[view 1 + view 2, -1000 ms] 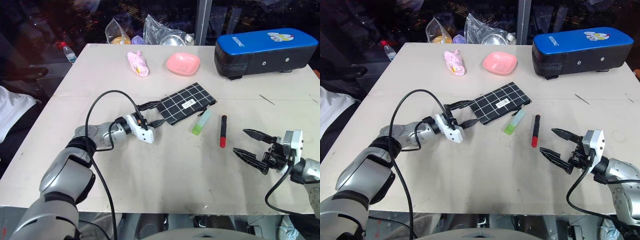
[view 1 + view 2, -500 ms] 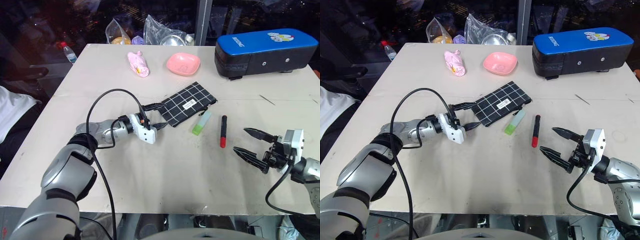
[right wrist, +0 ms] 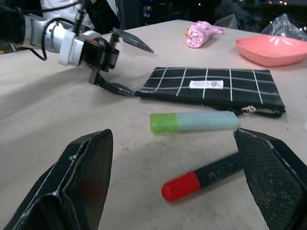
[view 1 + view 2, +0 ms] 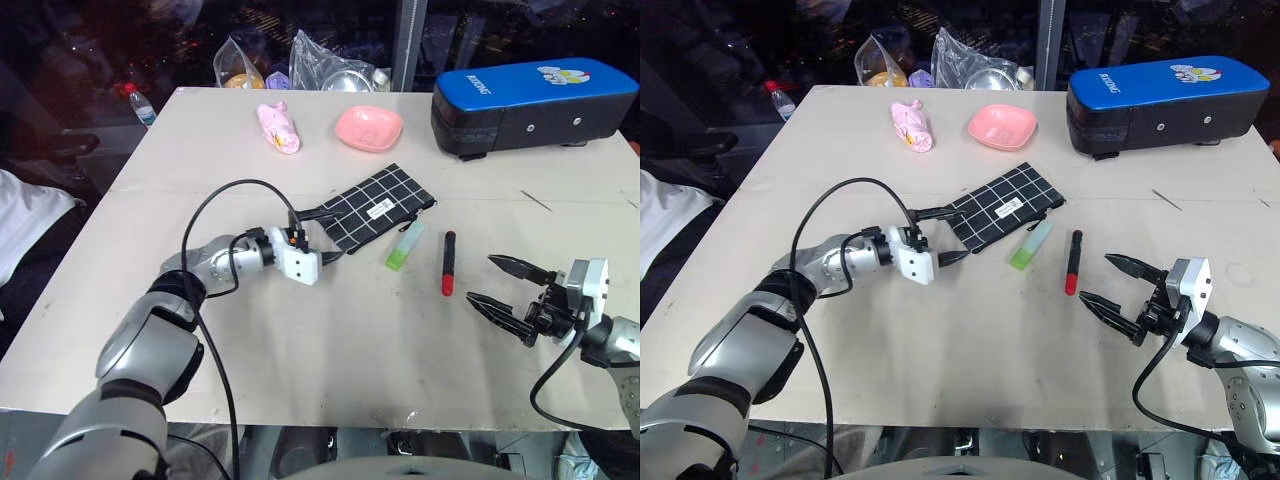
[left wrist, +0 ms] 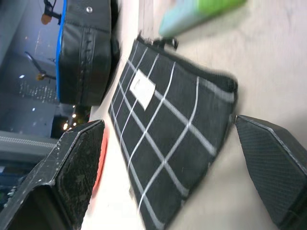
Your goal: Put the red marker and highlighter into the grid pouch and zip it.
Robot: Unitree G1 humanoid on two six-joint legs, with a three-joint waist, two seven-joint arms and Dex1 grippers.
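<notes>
Now grid pouch (image 4: 1005, 207) flat, black, white-lined, zipped; left pincer (image 4: 942, 234) apart, right pincer (image 4: 1110, 282) apart.

Head stereo pair looked down & fwd over table (image 4: 330, 340); L wrist cam sat close to grid pouch (image 5: 168, 143); R wrist cam faced it too, farther back.

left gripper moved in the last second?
Yes. The left gripper has slid right along the table toward the grid pouch; its open fingers now bracket the pouch's near end, where before they stood short of it.
</notes>
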